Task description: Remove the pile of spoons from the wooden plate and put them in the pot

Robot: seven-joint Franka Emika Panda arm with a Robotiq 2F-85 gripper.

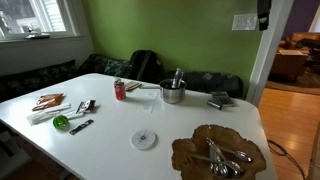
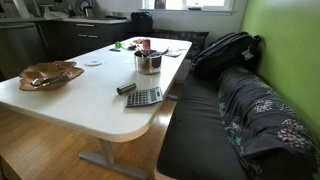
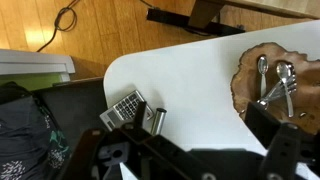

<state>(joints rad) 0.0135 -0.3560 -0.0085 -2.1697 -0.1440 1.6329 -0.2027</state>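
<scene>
A pile of metal spoons (image 1: 224,158) lies on the wooden plate (image 1: 190,150) at the near corner of the white table; both also show in the wrist view, the spoons (image 3: 276,80) on the plate (image 3: 246,78). The steel pot (image 1: 172,93) stands mid-table toward the far side, with a utensil in it, and shows in both exterior views (image 2: 148,62). It is out of the wrist view. My gripper (image 3: 190,122) is open and empty, high above the table. The plate is far below it, at the right of the wrist view.
A calculator (image 3: 127,105) and a small metal cylinder (image 3: 157,120) lie near the table's rounded end. A red can (image 1: 120,90), a white disc (image 1: 144,139), a green object (image 1: 61,121) and utensils sit on the table. A bench with a backpack (image 2: 225,50) runs alongside.
</scene>
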